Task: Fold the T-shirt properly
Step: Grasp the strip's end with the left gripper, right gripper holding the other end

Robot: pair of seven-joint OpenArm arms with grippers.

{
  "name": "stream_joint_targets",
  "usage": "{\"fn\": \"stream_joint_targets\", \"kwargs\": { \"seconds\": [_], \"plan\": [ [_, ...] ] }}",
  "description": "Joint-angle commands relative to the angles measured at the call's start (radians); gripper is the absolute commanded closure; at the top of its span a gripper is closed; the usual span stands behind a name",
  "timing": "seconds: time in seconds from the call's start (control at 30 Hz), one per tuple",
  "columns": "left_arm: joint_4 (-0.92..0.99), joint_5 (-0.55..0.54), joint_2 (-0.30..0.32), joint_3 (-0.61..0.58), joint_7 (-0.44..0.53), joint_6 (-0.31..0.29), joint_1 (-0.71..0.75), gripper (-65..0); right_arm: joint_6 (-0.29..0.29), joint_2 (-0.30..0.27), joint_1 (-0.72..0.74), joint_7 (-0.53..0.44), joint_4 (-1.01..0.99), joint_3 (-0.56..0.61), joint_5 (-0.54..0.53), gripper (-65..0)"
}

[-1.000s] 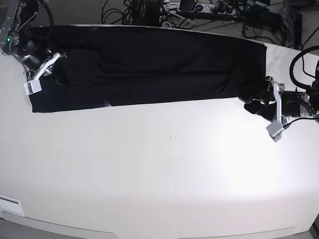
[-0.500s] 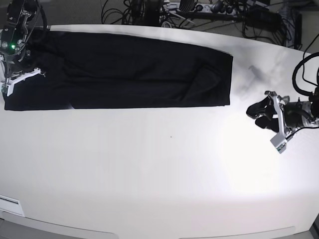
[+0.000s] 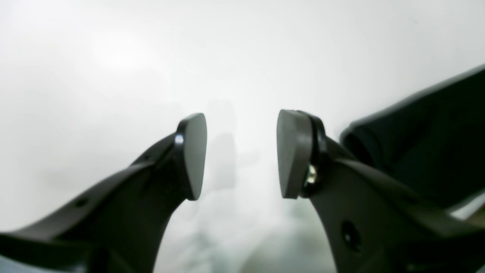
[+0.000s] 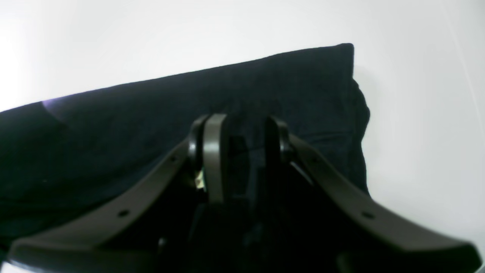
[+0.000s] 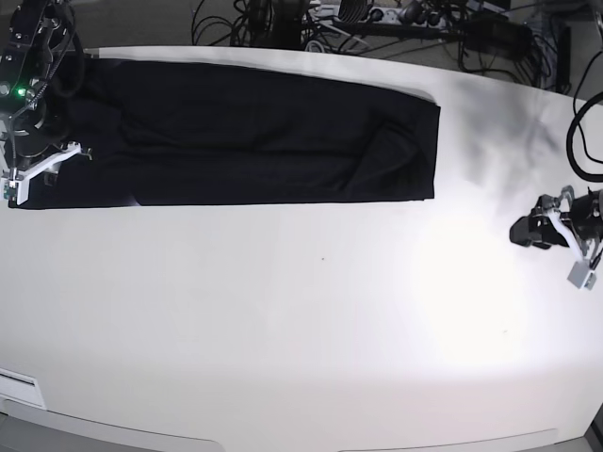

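The black T-shirt (image 5: 245,137) lies as a long flat band across the far part of the white table (image 5: 301,330), plain side up. My right gripper (image 5: 42,169) stands on the band's left end. In the right wrist view its fingers (image 4: 214,155) stand a little apart over the black T-shirt (image 4: 113,125), near one corner, so the right gripper (image 4: 244,151) is open. My left gripper (image 5: 532,231) is on bare table far right of the cloth. The left gripper (image 3: 240,151) is open and empty, and a black cloth edge (image 3: 435,129) shows at its right.
Cables and equipment (image 5: 377,19) crowd the floor beyond the table's far edge. A white strip (image 5: 19,386) sits at the front left corner. A bright glare patch (image 5: 462,282) lies on the table's right half.
The T-shirt was drawn left and flattened. My right gripper's fingers have parted on its left end. My left arm has pulled back to the right, away from the cloth.
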State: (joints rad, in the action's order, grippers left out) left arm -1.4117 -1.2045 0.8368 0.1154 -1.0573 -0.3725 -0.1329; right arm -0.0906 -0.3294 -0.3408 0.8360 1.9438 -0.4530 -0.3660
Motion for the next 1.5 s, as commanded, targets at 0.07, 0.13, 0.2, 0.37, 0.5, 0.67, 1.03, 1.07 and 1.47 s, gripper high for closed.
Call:
{"fn": "stream_joint_targets", "kwargs": {
  "seconds": [0.07,0.13,0.2,0.37,0.5,0.67,1.03,1.07,1.47],
  "plan": [
    [0.1,-0.19,-0.026,0.046,-0.05,-0.071,0.016,-31.4,0.003,-0.014,0.005,-0.02,0.024,-0.006,0.001,-19.9],
    [0.158,-0.279,-0.046,0.05,-0.113,-0.135,0.03,-31.4,0.0,-0.014,-0.001,-0.019,0.024,-0.006,0.002,-19.9],
    [0.188,-0.279,-0.067,0.05,-0.14,-0.15,0.049,-31.4,-0.006,-0.014,-0.017,-0.02,0.024,-0.006,0.001,-19.9],
    [0.188,-0.279,-0.109,0.048,-0.14,-0.137,0.074,-31.4,-0.016,-0.014,-0.033,-0.021,0.024,-0.006,0.001,-19.9],
    [0.181,-0.279,-0.126,0.026,-0.141,-0.132,0.078,-31.4,-0.014,-0.014,-0.031,-0.024,0.024,-0.006,0.001,-19.9],
    [0.164,-0.279,-0.128,-0.056,-0.145,-0.129,0.077,-31.4,-0.014,-0.014,-0.031,-0.029,0.024,-0.006,0.001,-19.9],
    [-0.051,-0.279,-0.131,-0.243,-0.133,-0.152,0.077,-31.4,-0.014,-0.014,-0.031,-0.031,0.024,-0.006,0.001,-19.9],
    [-0.066,-0.279,-0.138,-0.249,-0.131,-0.152,0.077,-31.4,-0.014,-0.014,-0.031,-0.031,0.024,-0.006,0.001,-19.9],
    [-0.072,-0.086,-0.285,-0.251,0.017,-0.09,0.074,-4.9,-0.015,-0.015,-0.031,-0.028,0.024,-0.006,0.002,-19.9]
  ]
}}
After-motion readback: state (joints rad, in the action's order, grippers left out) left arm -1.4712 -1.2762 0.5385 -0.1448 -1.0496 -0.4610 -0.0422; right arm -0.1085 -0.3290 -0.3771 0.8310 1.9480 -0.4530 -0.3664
